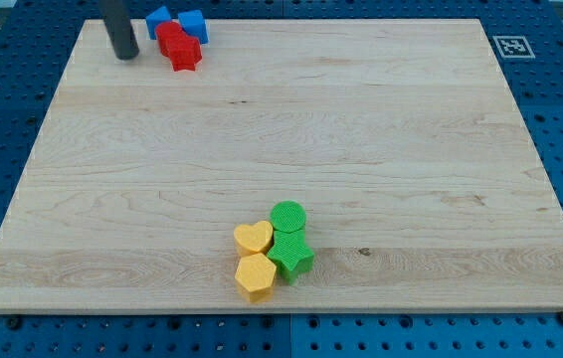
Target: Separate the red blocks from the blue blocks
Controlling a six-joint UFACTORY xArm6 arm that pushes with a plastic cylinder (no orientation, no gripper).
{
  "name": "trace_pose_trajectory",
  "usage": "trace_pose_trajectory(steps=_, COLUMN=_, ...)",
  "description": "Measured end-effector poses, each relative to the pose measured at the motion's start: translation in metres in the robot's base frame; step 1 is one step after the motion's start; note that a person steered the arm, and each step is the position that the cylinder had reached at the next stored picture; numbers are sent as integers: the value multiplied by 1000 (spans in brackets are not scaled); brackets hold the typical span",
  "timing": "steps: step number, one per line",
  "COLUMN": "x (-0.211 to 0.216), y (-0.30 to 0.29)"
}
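Two red blocks lie together at the view's top left of the wooden board: one roundish, one star-like below it. Two blue blocks touch them from above: one at the upper left and a cube-like one at the upper right. The dark rod comes down at the view's top left, and my tip rests on the board just left of the red blocks, a short gap apart from them.
Near the view's bottom middle sits a tight cluster: a green round block, a green star, a yellow heart and a yellow hexagon. A black-and-white marker is at the board's top right corner.
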State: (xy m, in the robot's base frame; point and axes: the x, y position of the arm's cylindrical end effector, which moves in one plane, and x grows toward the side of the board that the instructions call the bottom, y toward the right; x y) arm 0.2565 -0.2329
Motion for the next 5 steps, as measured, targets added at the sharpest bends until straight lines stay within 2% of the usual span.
trace_pose_trajectory(steps=1, x=-64, y=-6)
trace_pose_trajectory(steps=3, x=-65, y=6)
trace_pose_trajectory(steps=5, x=-62, y=90)
